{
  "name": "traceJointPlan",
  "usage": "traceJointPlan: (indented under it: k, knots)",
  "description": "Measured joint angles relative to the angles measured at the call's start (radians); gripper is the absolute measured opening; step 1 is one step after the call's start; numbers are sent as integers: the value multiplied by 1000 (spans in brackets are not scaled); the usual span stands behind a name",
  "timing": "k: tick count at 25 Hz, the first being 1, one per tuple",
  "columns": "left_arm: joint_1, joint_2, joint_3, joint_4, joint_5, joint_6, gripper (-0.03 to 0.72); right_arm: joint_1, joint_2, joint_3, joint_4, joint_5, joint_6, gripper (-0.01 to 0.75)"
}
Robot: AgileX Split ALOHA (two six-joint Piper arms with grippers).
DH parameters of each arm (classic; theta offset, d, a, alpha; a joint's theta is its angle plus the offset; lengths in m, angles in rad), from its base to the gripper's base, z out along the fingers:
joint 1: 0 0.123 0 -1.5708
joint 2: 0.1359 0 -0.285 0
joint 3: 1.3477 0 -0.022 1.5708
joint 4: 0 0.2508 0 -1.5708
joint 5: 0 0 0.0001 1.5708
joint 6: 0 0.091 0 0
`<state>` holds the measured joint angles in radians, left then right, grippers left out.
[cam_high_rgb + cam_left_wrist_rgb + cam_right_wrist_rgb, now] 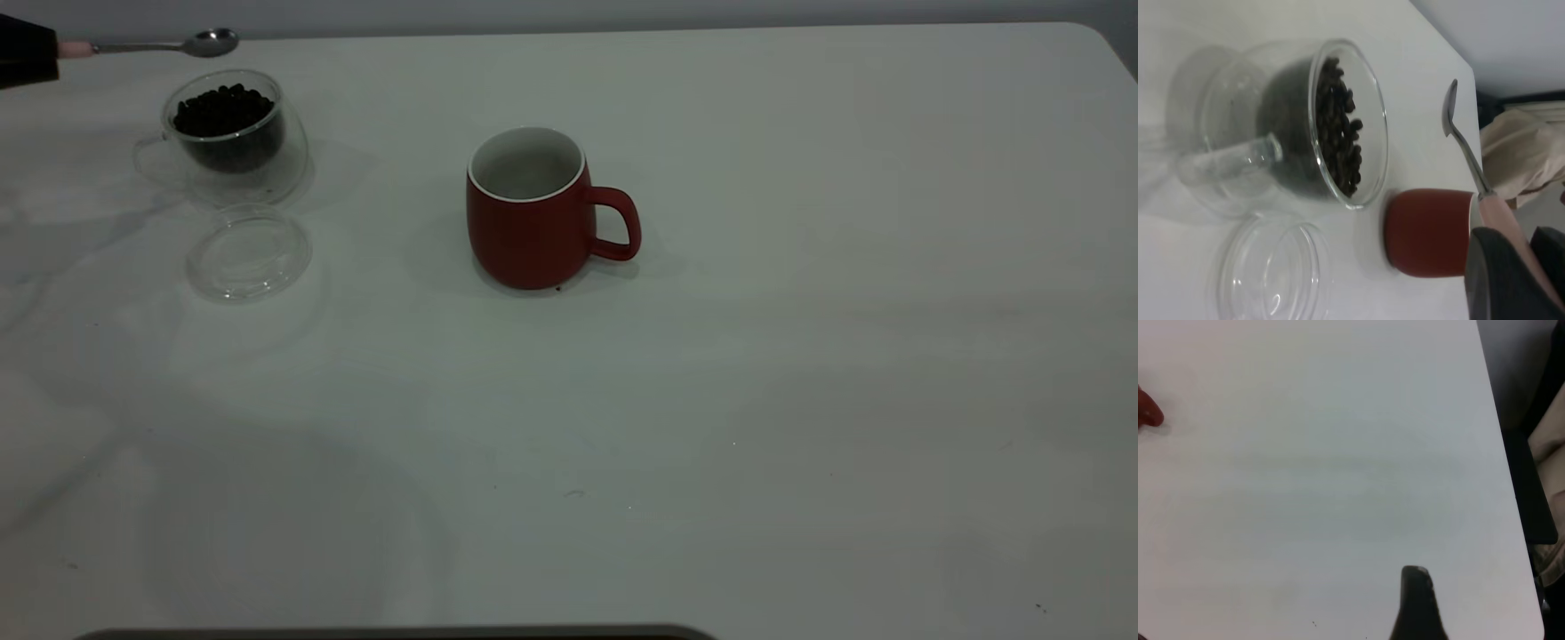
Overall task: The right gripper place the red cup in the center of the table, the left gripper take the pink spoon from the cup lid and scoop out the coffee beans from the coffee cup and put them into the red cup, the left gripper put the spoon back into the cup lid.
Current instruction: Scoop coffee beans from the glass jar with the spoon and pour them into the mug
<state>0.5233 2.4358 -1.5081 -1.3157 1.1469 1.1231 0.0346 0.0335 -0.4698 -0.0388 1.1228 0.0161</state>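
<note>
Holding the pink spoon (156,44) clamped by its handle, the left gripper (27,52) keeps it level — bowl pointing toward table (800,356) centre, above the coffee cup (233,133); right gripper's (1418,607) fingers open.

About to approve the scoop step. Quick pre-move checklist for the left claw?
1. Spoon grip: ok. The left claw holds the pink spoon by its handle.
2. Spoon bowl unloaded: ok, nothing in it in the exterior view.
3. Coffee cup upright and open: ok; coffee beans fill it near the rim.
4. Cup lid free for the return: ok; it lies bare in front of the coffee cup.
5. Red cup placed mid-table, upright: ok; no beans show inside.
6. Right claw away from the work area: ok; only bare table beneath it; open or shut: open.
</note>
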Motion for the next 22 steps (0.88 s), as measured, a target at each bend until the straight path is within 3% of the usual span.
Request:
traceJointPlan:
  k: [6,22]
  knots:
    - [1,0,-4,91,-32,32,123,0,0,0,0,1,0,581]
    - [1,0,-4,73,-165,235,123,0,0,0,0,1,0,581]
